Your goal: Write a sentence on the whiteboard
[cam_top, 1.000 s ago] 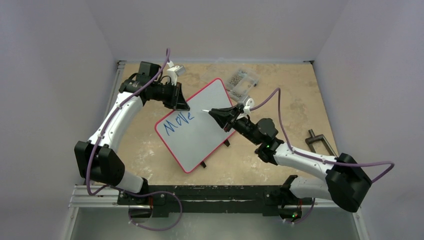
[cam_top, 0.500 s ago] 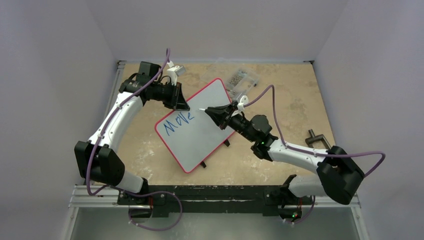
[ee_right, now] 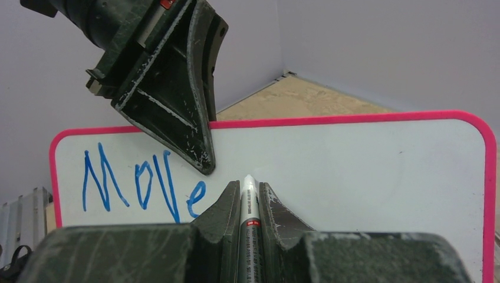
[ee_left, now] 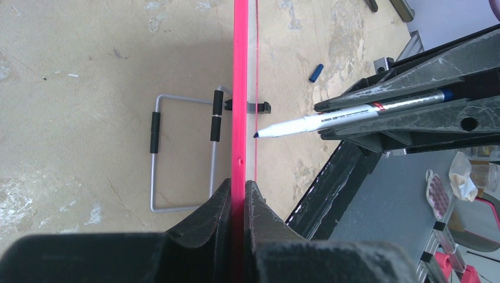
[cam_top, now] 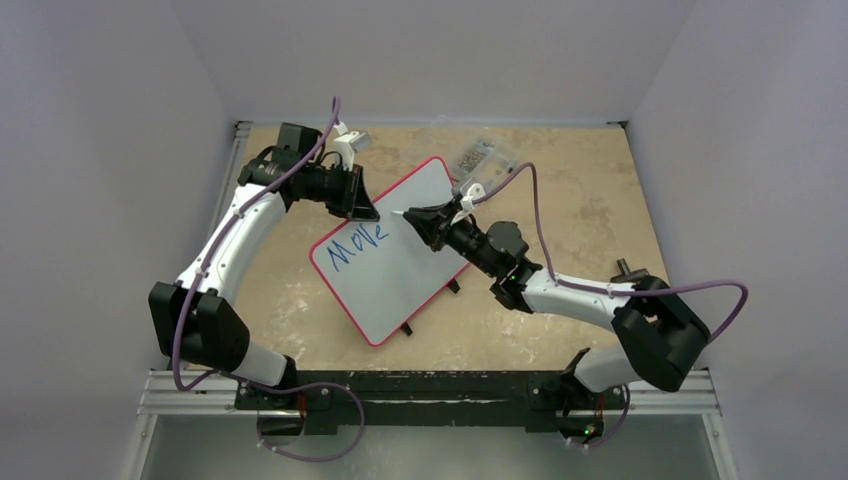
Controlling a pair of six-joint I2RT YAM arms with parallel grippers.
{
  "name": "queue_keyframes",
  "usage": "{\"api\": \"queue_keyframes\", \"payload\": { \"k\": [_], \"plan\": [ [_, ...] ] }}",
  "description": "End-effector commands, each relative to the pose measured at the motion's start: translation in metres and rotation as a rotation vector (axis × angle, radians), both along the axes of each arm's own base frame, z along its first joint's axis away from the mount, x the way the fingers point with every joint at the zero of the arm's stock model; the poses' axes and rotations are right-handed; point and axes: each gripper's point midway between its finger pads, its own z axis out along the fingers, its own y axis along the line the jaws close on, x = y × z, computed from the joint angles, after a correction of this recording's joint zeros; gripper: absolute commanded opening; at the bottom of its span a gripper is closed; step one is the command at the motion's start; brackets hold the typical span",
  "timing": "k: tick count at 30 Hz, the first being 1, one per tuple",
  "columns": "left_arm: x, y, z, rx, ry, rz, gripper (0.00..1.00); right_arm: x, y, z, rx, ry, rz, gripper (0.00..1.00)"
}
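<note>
Red-rimmed, the whiteboard is standing mid-table, its top edge pinched by the left gripper, likely steadying it while the right gripper, clamping the marker, is extending the sentence past "Move".

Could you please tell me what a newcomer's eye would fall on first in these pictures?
The red-rimmed whiteboard in the middle of the table stands out first, with the blue word "Move" written at its left end. The left gripper is clamped on the board's top rim. The right gripper points a marker at the white surface just right of that word.
</note>
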Motion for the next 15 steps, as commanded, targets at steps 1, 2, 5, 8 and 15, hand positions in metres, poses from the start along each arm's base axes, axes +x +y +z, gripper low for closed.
{"api": "queue_keyframes", "payload": {
  "k": [1, 2, 5, 8, 15],
  "plan": [
    [0.007, 0.004, 0.018, 0.012, -0.112, 0.012, 0.00, 0.012, 0.000, 0.027, 0.062, -0.039, -0.047, 0.00],
    [0.006, 0.004, 0.018, 0.011, -0.111, 0.012, 0.00, 0.014, 0.000, 0.024, 0.055, -0.033, -0.052, 0.00],
    [0.006, 0.005, 0.018, 0.011, -0.114, 0.012, 0.00, 0.015, -0.001, 0.017, 0.038, -0.026, -0.061, 0.00],
    [0.006, 0.004, 0.018, 0.011, -0.114, 0.011, 0.00, 0.014, -0.003, 0.008, 0.020, -0.014, -0.067, 0.00],
    [0.006, 0.005, 0.019, 0.011, -0.117, 0.012, 0.00, 0.006, -0.013, -0.010, -0.021, 0.012, -0.071, 0.00]
  ]
}}
